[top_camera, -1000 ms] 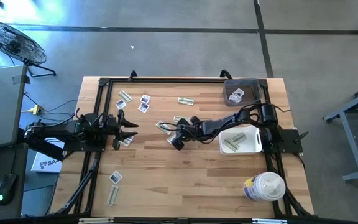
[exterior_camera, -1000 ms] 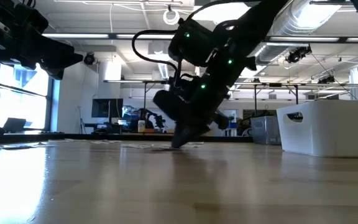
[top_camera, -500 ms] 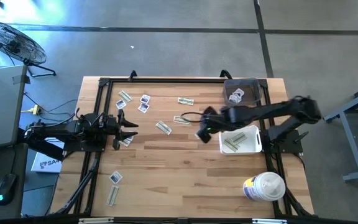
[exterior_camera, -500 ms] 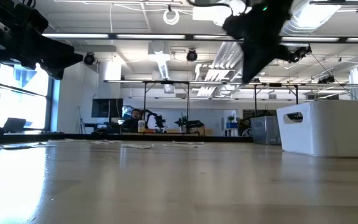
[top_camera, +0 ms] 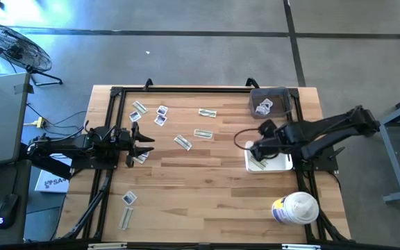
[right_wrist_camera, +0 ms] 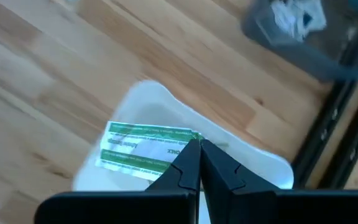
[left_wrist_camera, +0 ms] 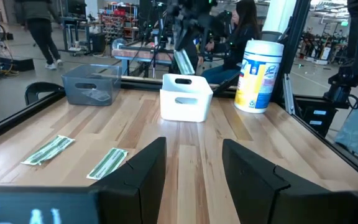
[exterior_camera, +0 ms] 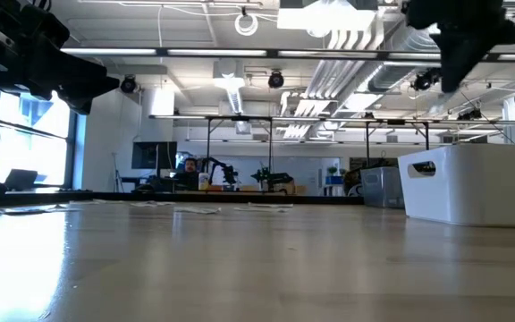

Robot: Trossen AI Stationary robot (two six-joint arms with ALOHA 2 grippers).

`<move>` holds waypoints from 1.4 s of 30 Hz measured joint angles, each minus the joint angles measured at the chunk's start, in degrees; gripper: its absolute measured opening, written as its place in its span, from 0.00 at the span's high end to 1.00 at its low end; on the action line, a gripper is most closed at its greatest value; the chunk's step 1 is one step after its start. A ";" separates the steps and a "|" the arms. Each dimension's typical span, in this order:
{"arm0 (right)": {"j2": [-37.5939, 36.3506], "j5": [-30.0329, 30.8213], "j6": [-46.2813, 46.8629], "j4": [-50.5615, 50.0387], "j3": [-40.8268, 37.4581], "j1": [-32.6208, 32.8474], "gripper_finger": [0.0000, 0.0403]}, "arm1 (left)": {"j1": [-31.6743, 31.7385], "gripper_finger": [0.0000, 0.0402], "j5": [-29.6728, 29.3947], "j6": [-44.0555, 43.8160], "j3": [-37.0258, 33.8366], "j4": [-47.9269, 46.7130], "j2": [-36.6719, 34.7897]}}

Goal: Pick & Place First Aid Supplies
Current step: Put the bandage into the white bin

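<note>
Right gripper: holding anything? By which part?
Yes: right gripper is shut on a green-and-white strip packet, pinched at one end, above the white bin.

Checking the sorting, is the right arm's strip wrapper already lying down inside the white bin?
No, the strip wrapper hangs pinched in the right gripper above the white bin.

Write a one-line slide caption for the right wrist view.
Right gripper, shut on a green-striped strip wrapper, holds it over the white bin, with the grey bin beyond.
</note>
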 joint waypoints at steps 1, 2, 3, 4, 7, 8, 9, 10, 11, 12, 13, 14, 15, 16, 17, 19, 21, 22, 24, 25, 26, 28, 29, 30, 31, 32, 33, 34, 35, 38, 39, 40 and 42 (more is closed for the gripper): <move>0.00 -0.39 1.22 0.25 -1.45 0.38 1.00 | 0.00 0.61 0.00 0.00 -0.01 0.01 0.00; 0.00 -0.70 2.51 0.51 -3.13 0.68 1.00 | -0.02 0.61 0.00 0.00 -0.02 0.02 0.00; 0.00 -1.21 3.75 1.02 -5.02 0.98 1.00 | -0.02 0.61 0.00 0.00 0.00 0.00 0.00; -0.02 -2.09 4.86 1.97 -7.12 1.19 1.00 | 0.00 0.61 0.00 0.01 0.00 0.00 0.00; 0.00 -5.82 7.32 8.24 -13.75 1.28 1.00 | 0.01 0.61 0.00 0.02 0.00 0.00 0.00; 0.00 -7.12 8.06 11.14 -15.94 1.37 1.00 | -0.02 0.61 0.00 0.01 -0.02 0.00 0.00; 0.00 -8.30 8.50 14.29 -17.93 1.47 0.99 | -0.01 0.61 0.00 0.00 -0.01 0.01 0.00; 0.00 -8.91 8.53 17.69 -19.81 1.58 0.99 | -0.01 0.61 0.00 0.02 -0.01 0.00 0.00; 0.00 -9.31 8.52 20.99 -21.55 1.58 0.99 | -0.01 0.61 0.00 0.00 0.00 0.00 0.00; 0.00 -9.72 8.55 23.86 -23.10 1.58 0.99 | -0.02 0.61 0.00 0.00 0.00 0.00 0.00; 0.00 -10.15 8.75 25.41 -24.34 1.49 0.99 | 0.01 0.61 0.00 0.00 0.00 0.00 0.00; 0.00 -10.59 9.00 25.97 -25.24 1.25 0.99 | 0.00 0.61 0.00 0.01 -0.02 0.02 0.00; 0.00 -10.76 9.07 25.89 -25.90 0.96 0.99 | 0.01 0.61 0.00 0.01 0.00 0.00 0.00; 0.00 -10.76 8.94 25.64 -26.26 0.75 0.99 | -0.01 0.61 0.00 0.01 -0.01 0.00 0.00; 0.00 -10.72 8.59 25.28 -26.44 0.60 0.98 | 0.00 0.61 0.00 0.01 0.00 0.00 0.00; 0.00 -10.98 8.22 23.12 -26.15 0.32 0.97 | 0.01 0.61 0.00 0.00 0.00 0.00 0.00; 0.00 -12.07 8.01 21.32 -25.35 0.05 0.95 | -0.01 0.61 0.00 0.00 0.00 0.00 0.00; 0.00 -12.54 7.61 20.63 -24.66 -0.12 0.94 | -0.01 0.61 0.00 0.00 0.00 0.00 0.00; 0.00 -12.44 6.74 18.76 -22.70 -0.13 0.90 | 0.01 0.61 0.00 0.01 0.00 0.00 0.00; 0.00 -12.27 6.13 17.53 -21.52 -0.18 0.88 | 0.00 0.61 0.00 0.01 0.00 0.00 0.00; 0.00 -12.09 5.08 15.90 -20.01 -0.49 0.86 | -0.01 0.61 0.00 0.01 0.00 0.00 0.00; 0.00 -12.15 3.19 13.13 -16.25 -1.36 0.83 | 0.00 0.61 0.00 0.00 -0.01 0.00 0.00; 0.00 -12.57 2.21 11.66 -14.21 -1.99 0.81 | 0.00 0.61 0.00 0.01 -0.01 0.00 0.00; 0.00 -12.87 1.44 10.44 -12.17 -2.65 0.80 | 0.00 0.61 0.00 0.00 0.00 0.00 0.00; 0.00 -13.01 0.56 9.54 -10.19 -3.34 0.78 | 0.01 0.61 0.00 0.02 0.00 0.00 0.00; -0.01 -12.75 -0.54 9.28 -8.16 -4.04 0.77 | -0.01 0.61 0.00 0.00 0.00 0.00 0.00; -0.02 -11.72 -1.70 9.69 -6.20 -4.68 0.76 | -0.01 0.61 0.00 0.00 0.00 0.00 0.00; -0.02 -9.85 -2.87 10.86 -4.53 -5.23 0.75 | -0.01 0.61 0.00 0.02 0.00 0.00 0.00; -0.02 -7.38 -4.14 12.78 -3.23 -5.69 0.74 | 0.01 0.61 0.00 0.01 0.00 0.00 0.00; -0.02 -1.73 -10.32 23.06 -1.91 -6.73 0.73 | 0.00 0.61 0.00 0.00 -0.02 0.00 0.00; -0.02 -0.47 -12.77 27.83 -2.08 -7.12 0.73 | -0.01 0.61 0.00 0.00 -0.01 0.00 0.00; 0.13 0.47 -15.13 32.92 -2.58 -7.58 0.73 | -0.01 0.61 0.00 0.01 -0.01 0.00 0.00; 0.96 0.58 -20.82 43.26 -4.40 -8.55 0.73 | -0.02 0.61 0.00 0.00 0.00 0.00 0.00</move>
